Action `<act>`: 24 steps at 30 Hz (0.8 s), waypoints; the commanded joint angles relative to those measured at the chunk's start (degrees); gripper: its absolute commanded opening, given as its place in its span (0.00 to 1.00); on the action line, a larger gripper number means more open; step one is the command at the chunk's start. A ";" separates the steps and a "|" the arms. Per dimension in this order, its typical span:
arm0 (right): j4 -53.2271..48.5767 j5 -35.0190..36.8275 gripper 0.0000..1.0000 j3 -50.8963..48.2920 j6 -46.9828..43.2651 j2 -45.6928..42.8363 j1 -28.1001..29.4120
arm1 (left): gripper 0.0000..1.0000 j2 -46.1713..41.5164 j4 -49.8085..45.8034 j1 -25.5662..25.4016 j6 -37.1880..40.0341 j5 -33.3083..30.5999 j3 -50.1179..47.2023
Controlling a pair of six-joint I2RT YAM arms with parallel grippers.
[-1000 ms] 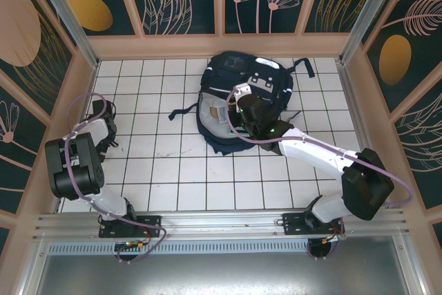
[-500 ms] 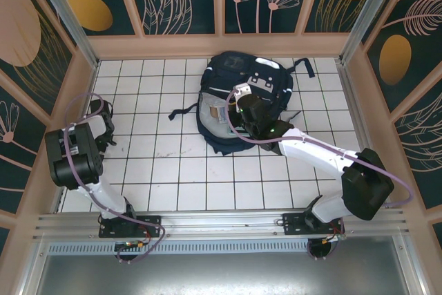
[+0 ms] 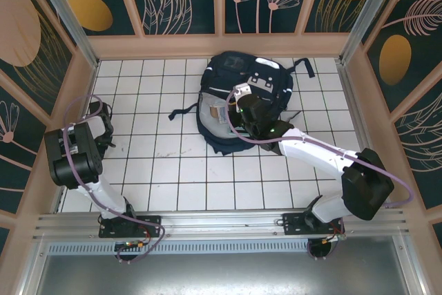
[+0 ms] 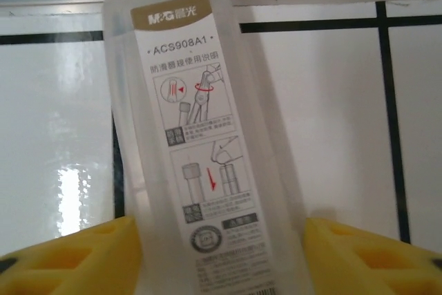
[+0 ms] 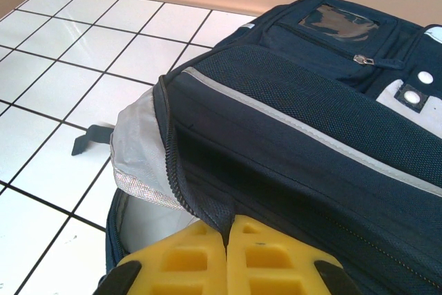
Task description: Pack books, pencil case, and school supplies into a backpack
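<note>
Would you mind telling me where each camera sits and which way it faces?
Top external: above, behind the robot, looking down on table, backpack, left arm, right arm.
Left wrist: looks down at the white packet, flanked by the left gripper.
Right wrist: facing the backpack, right gripper shut on its opening edge.
Shared: top and right wrist show the backpack.

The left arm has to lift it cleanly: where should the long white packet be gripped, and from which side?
Pinch the white packet across its narrow width, on the two long edges, coming straight down: it lies flat on the tiles, and the left gripper straddles it.
</note>
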 commanded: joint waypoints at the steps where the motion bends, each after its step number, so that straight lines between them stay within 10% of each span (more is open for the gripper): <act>1: 4.54 -1.00 0.06 0.39 0.74 -1.17 0.12 | 0.54 -1.29 2.56 0.27 -0.81 3.25 -2.03; 11: 4.65 -0.24 0.07 0.33 0.71 -1.29 0.07 | 0.52 -8.13 3.36 -0.49 1.53 6.81 -3.87; 24: 4.65 0.67 0.07 0.32 1.40 -1.57 -0.83 | 0.50 -16.04 5.32 -14.70 4.70 8.79 -5.25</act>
